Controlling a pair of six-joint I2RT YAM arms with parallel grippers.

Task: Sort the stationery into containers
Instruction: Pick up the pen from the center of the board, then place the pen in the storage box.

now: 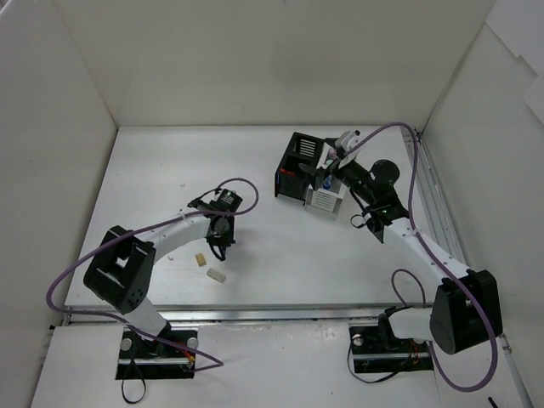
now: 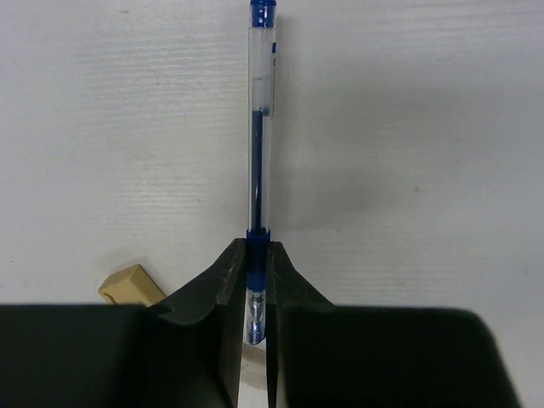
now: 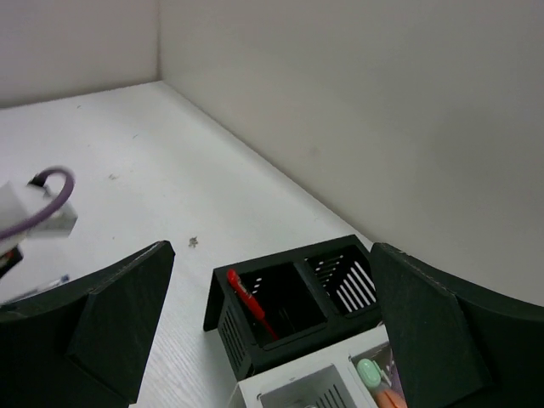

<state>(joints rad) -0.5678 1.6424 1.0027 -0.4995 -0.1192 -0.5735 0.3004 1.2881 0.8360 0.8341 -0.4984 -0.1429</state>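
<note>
A thin blue pen [image 2: 259,127] with a clear barrel lies on the white table. My left gripper [image 2: 257,255] is shut on its lower end. From above, the left gripper [image 1: 219,238] points down at the table left of centre and hides the pen. A beige eraser [image 2: 132,286] [image 1: 201,260] and a white eraser [image 1: 217,275] lie just beside it. My right gripper [image 3: 270,251] [image 1: 333,161] hangs open and empty over the black container [image 3: 223,327] [image 1: 289,181], which holds a red pen [image 3: 255,302]. The white container [image 3: 293,384] [image 1: 325,202] adjoins it and holds a blue-capped tube [image 1: 325,181].
White walls enclose the table on three sides; the back wall stands close behind the containers. A green item [image 3: 367,371] and an orange one [image 3: 389,398] sit in a white compartment. The left arm's purple cable [image 1: 242,191] loops above its wrist.
</note>
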